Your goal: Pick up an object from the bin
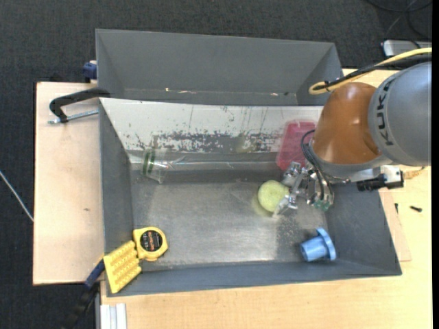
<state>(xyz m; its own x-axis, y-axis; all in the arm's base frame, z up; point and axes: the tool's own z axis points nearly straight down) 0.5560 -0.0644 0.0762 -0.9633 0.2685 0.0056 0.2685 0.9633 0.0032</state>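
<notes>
arm in from right, claw low just beside yellow-green ball; cannot tell whether clenched.

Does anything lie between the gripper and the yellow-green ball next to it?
Nothing visible does. The gripper is right beside the yellow-green ball; the blue piece and the pink object lie clear of that gap.

The arm is cut off by the right edge of the frame. Its orange cover hides the right part of the pink thing at the back wall, so its shape cannot be told. The gripper overlaps the right edge of the yellow-green ball. Left of centre, the clear thing has an outline too faint to tell its kind.
</notes>
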